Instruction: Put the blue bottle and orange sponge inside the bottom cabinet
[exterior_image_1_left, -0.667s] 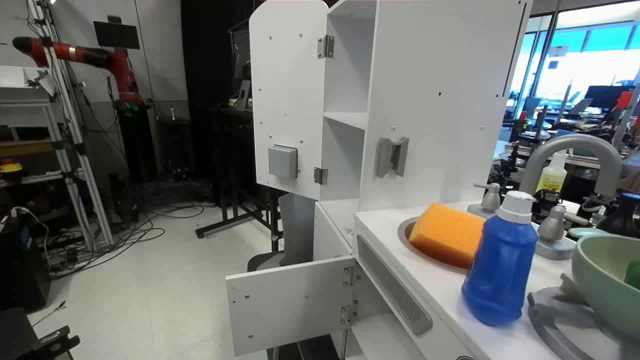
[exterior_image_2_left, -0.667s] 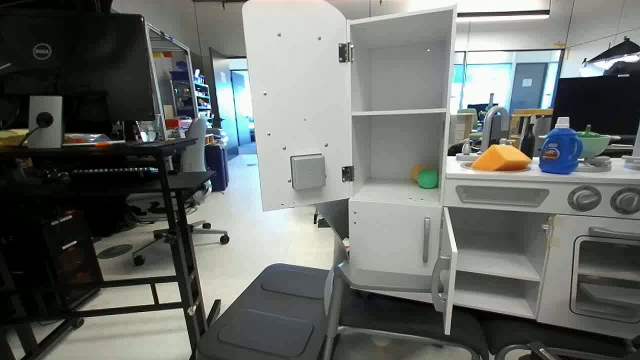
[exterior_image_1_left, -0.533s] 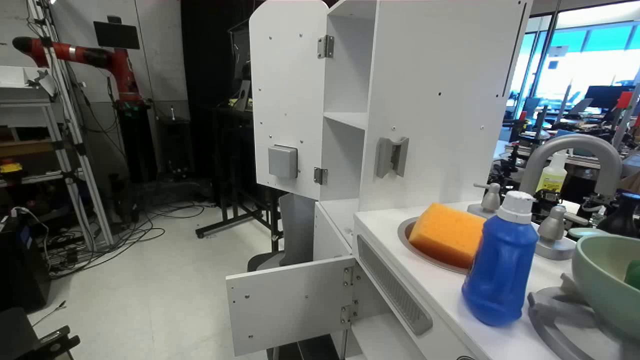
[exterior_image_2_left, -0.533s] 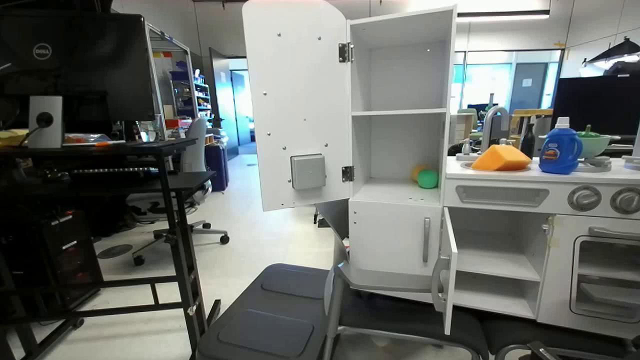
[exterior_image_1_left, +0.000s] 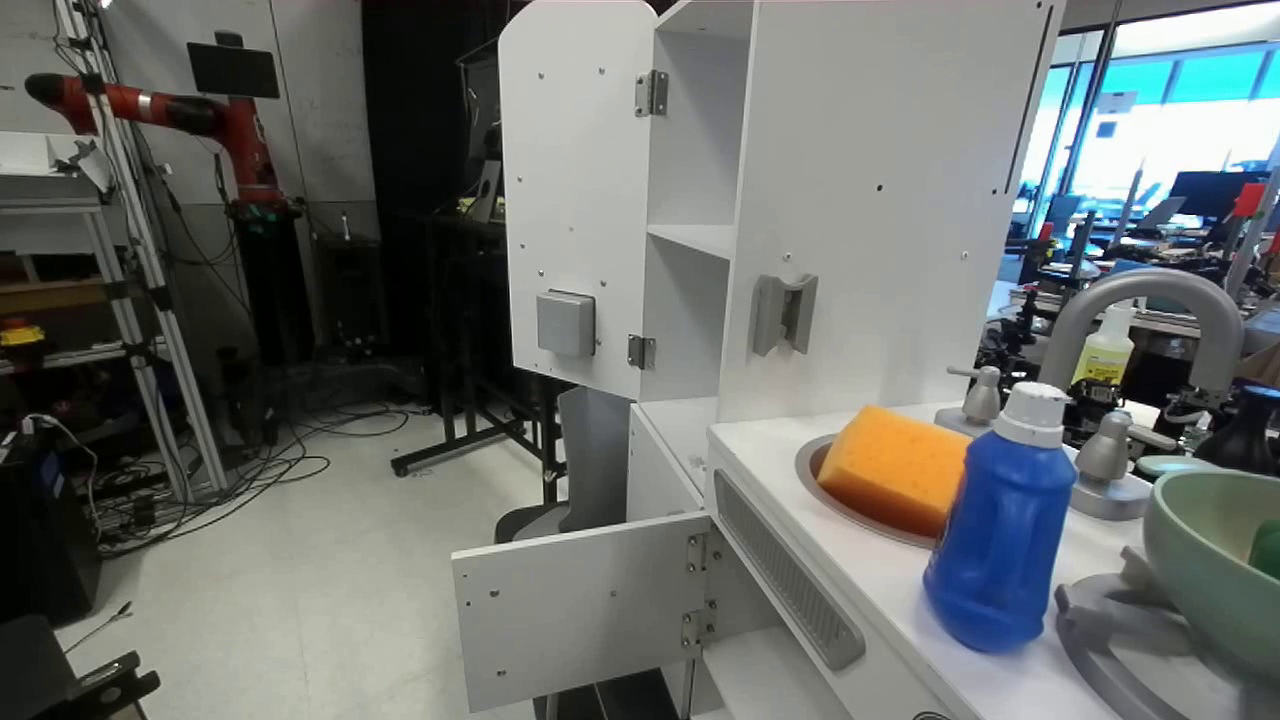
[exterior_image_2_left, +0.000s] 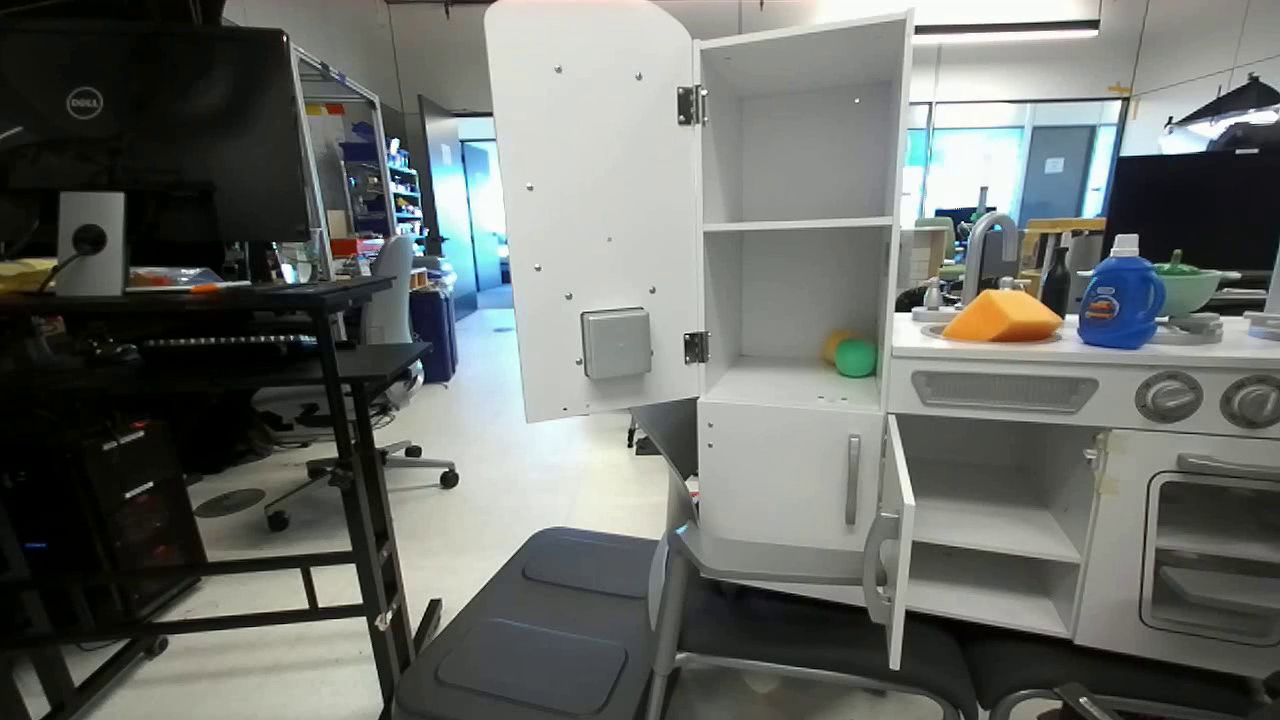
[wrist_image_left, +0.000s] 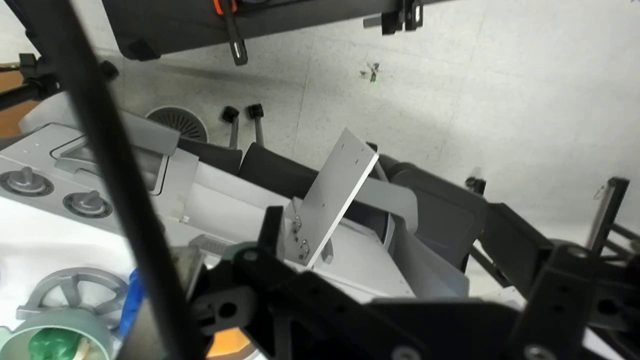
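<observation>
"How was the gripper (wrist_image_left: 412, 255) posed?"
"It hung high, pointing down, jaws spread."
"The blue detergent bottle (exterior_image_1_left: 1000, 540)?"
"It stood by the front edge of the countertop (exterior_image_1_left: 885, 578)."
"The orange sponge (exterior_image_1_left: 895, 465)?"
"Tilted in the sink (exterior_image_1_left: 806, 470), beyond; the bottom cabinet (exterior_image_2_left: 970, 500) stood open."

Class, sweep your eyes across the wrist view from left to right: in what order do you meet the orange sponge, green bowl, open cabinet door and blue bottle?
Green bowl, blue bottle, orange sponge, open cabinet door.

- Rounded blue plastic bottle (exterior_image_2_left: 1124, 300) — capped in white, marked with orange.
- Thick orange sponge block (exterior_image_1_left: 895, 470) — shaded darker below.
- Boxy white bottom cabinet (exterior_image_2_left: 985, 490), handled in grey.
</observation>
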